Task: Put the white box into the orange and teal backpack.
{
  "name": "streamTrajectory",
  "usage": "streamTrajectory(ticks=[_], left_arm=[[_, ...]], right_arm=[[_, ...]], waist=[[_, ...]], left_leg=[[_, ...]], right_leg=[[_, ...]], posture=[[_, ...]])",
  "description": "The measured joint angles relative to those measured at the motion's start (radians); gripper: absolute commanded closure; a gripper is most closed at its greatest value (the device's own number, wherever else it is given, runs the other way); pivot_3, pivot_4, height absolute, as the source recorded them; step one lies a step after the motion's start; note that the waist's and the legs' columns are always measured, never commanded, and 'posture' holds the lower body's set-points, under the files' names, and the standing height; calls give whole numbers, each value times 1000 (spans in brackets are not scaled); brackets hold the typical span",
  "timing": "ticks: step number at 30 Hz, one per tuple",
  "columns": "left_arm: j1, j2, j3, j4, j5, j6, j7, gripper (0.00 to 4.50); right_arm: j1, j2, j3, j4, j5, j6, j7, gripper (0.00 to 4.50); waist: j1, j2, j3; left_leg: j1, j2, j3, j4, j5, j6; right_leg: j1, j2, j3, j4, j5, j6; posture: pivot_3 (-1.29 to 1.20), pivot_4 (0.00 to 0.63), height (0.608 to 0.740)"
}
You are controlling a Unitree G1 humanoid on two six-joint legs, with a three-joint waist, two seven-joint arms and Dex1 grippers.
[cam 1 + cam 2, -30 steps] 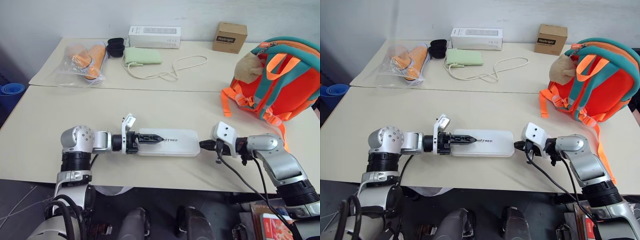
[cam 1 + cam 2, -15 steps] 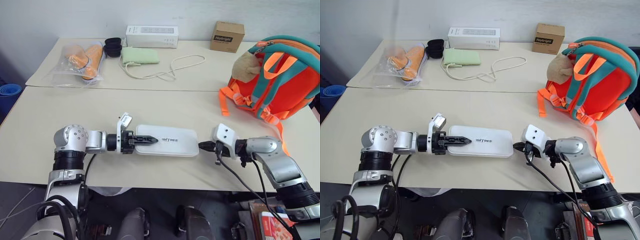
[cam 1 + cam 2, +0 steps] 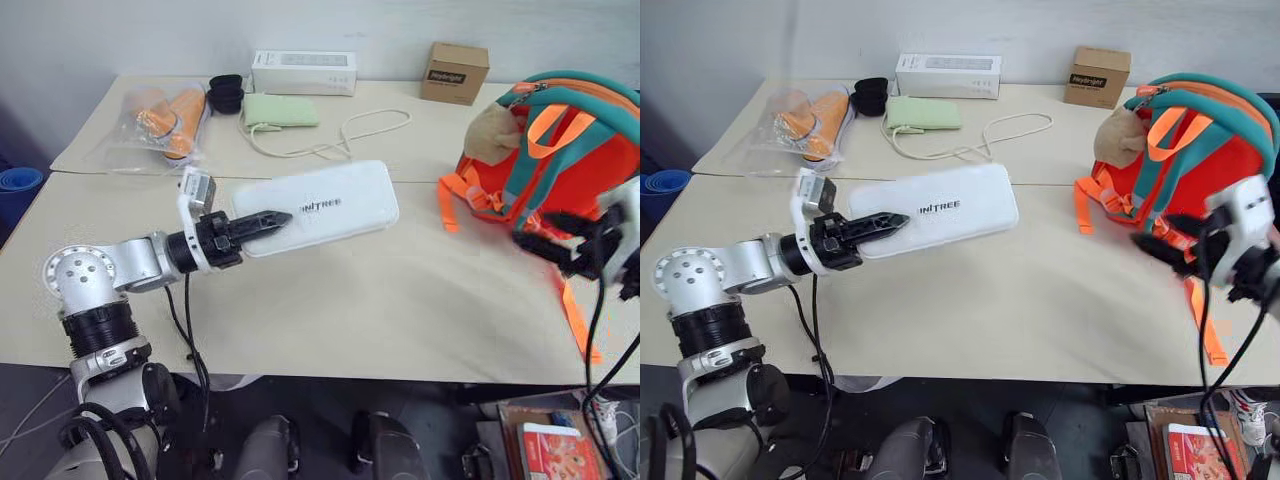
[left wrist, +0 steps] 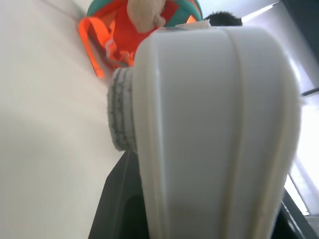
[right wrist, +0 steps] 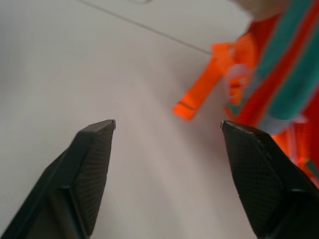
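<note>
Left gripper [image 3: 262,219] is pinching one short end of the white box [image 3: 322,206], so the box is sticking out past its fingers and is hanging up above the table [image 3: 330,300]. It is being held by the end so the far end can go first toward the orange and teal backpack [image 3: 570,150]. The box is tilting a little, with its far end higher. It is still well apart from the backpack, so the job is only partly done.

The left arm is reaching out low and flat across the table, pointing forward and toward the backpack side.

The right gripper [image 3: 560,243] is holding nothing, and its two black fingers are spread wide apart. It is floating just in front of the backpack, near the orange straps [image 3: 462,200], maybe getting ready to help hold the bag. The backpack is standing on the right side of the table, and its top looks closed from here, so opening it may be needed first.
</note>
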Motion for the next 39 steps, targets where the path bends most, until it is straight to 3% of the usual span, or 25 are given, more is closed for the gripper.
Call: streamTrajectory(ticks=[5, 13, 16, 27, 30, 33, 39], left_arm=[[-35, 19, 24, -35, -125, -33, 86, 3192], [-34, 80, -52, -70, -233, -109, 156, 3192], [-29, 107, -82, -80, -258, -142, 171, 3192], [19, 196, -104, -83, -296, -275, 205, 3192], [20, 215, -109, -83, -294, -303, 203, 3192], [23, 235, -119, -82, -275, -324, 182, 3192], [-1, 310, -170, -80, -154, -382, 17, 3192]], right_arm=[[-208, 22, 39, 246, -28, -32, -80, 45], [-491, 216, 171, 595, -102, -182, -160, 45], [-554, 248, 188, 681, -121, -265, -163, 624], [-594, 266, 204, 767, -122, -369, -83, 4429], [-590, 264, 219, 736, -109, -335, -20, 4473], [-522, 238, 250, 524, -16, -183, 116, 4473], [-343, 24, 289, -15, 297, 187, 362, 4473]], waist=[[-8, 0, 0], [-23, -1, 1], [-22, -1, 1], [-24, -1, 1], [-30, -1, 2], [-36, 0, 2], [-35, 0, 2]], left_leg=[[0, 1, 2, -1, 0, -1], [1, 2, 6, -2, 1, -2], [1, 1, 6, -2, 1, -2], [0, 2, 6, -2, 0, -2], [0, 2, 7, -2, 0, -2], [-1, 3, 6, -3, 0, -3], [-13, 2, 9, -2, 0, -3]], right_leg=[[-1, 2, 2, -1, 0, 0], [-3, 7, 5, 4, 0, 0], [-3, 7, 5, 4, 0, 0], [-3, 7, 5, 4, 0, 0], [-3, 6, 5, 4, 0, 0], [-4, 6, 5, 3, 0, 0], [-17, 8, 5, 6, 0, 0]], posture=[[0, 150, 740], [0, 150, 740], [0, 150, 740], [0, 150, 740], [0, 150, 740], [0, 150, 740], [0, 150, 740]])
